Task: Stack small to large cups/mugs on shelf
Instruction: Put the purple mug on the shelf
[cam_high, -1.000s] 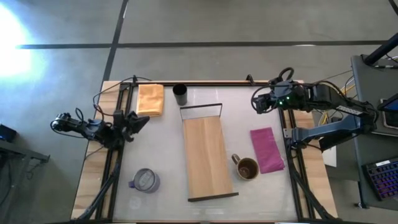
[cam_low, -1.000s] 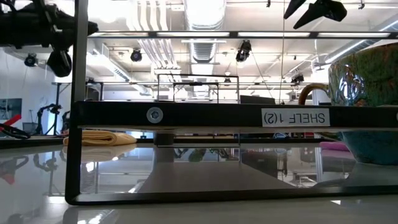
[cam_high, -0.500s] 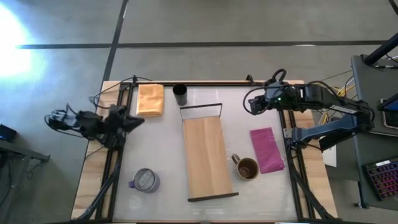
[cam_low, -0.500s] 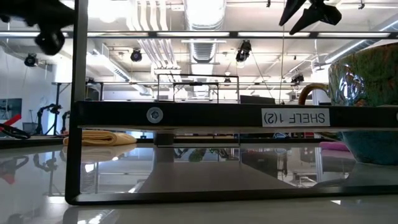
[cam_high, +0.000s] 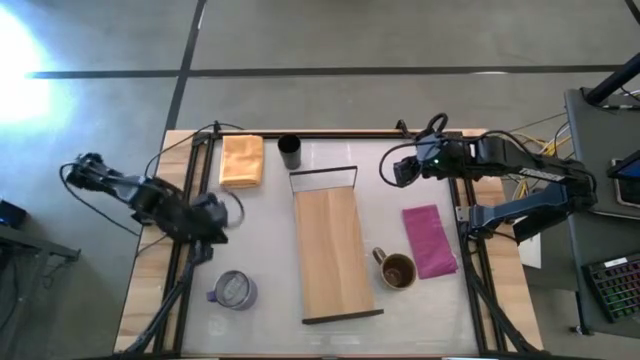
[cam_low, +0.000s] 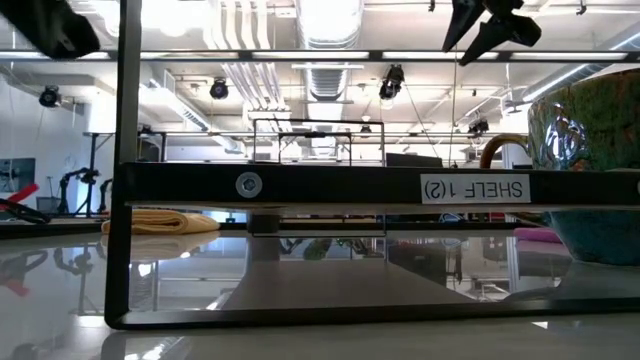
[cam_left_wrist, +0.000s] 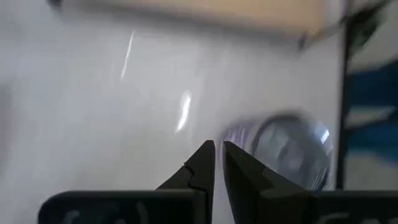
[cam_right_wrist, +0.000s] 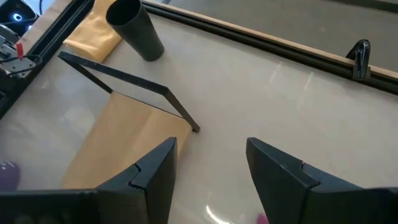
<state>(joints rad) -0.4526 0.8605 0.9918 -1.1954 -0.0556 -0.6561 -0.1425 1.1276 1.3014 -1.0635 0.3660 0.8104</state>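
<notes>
The light-wood shelf (cam_high: 333, 250) lies flat mid-table with a thin dark frame at each end. The black cup (cam_high: 290, 152) stands upright beyond the shelf's far end. The brown mug (cam_high: 397, 270) stands right of the shelf, and the silvery-grey mug with the purple handle (cam_high: 235, 290) stands left of it, near the near edge. My left gripper (cam_high: 215, 228) hovers over the table's left side, fingers shut, pointing toward the silvery mug (cam_left_wrist: 286, 146). My right gripper (cam_high: 388, 172) hangs open above the far right of the table, facing the shelf's far frame (cam_right_wrist: 130, 84) and the black cup (cam_right_wrist: 135, 28).
An orange cloth (cam_high: 242, 160) lies at the far left corner beside the black cup. A magenta cloth (cam_high: 430, 240) lies right of the brown mug. Dark frame rails run along the table's left, right and far edges. Bare tabletop lies between the right gripper and the shelf.
My left arm has swung from pointing across the left rail to pointing toward the near edge, at the silvery mug. My right gripper has moved toward the table's left, closer to the shelf's far end. Cups, mugs and shelf have stayed put.
</notes>
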